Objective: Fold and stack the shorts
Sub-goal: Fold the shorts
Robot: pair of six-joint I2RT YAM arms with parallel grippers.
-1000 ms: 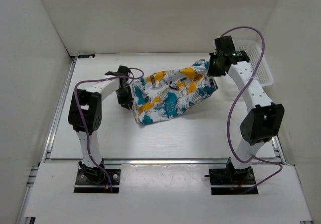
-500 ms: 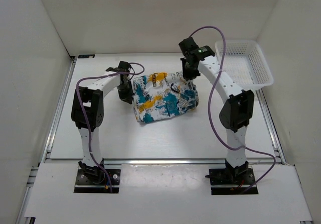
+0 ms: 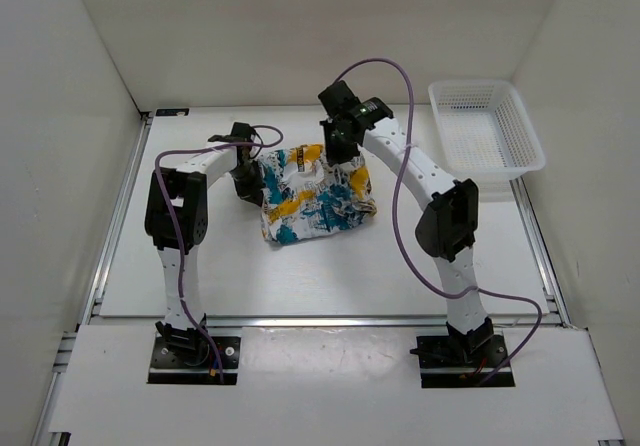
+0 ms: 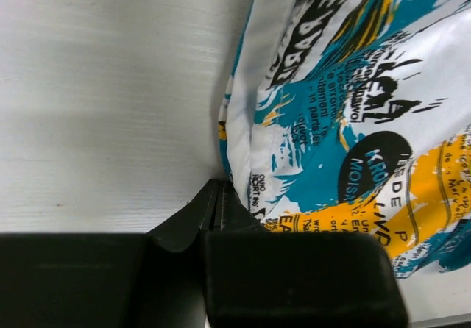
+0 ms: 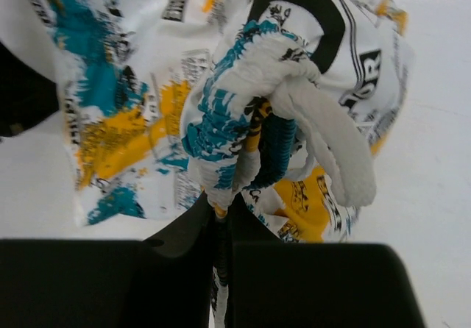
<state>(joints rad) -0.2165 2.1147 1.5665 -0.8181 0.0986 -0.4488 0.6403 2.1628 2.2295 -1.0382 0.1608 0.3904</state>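
Observation:
The shorts (image 3: 312, 198), white with teal, yellow-orange and black print, lie bunched at mid-table, their right end lifted and doubled over to the left. My right gripper (image 3: 338, 150) hangs over their far edge, shut on a gathered bunch of waistband. In the right wrist view that bunch runs down between the jaws of the right gripper (image 5: 223, 212), with the rest of the shorts (image 5: 132, 115) spread below. My left gripper (image 3: 250, 180) sits at the shorts' left edge. The left wrist view shows the left gripper (image 4: 219, 193) shut, pinching the hem of the shorts (image 4: 346, 107).
A white plastic mesh basket (image 3: 487, 126) stands at the back right, with nothing visible in it. White walls enclose the table on three sides. Purple cables loop above both arms. Bare white tabletop (image 3: 330, 276) lies in front of the shorts.
My right gripper has carried the shorts' right end far to the left, doubling the cloth over itself. The left gripper has closed at the left edge and barely shifted.

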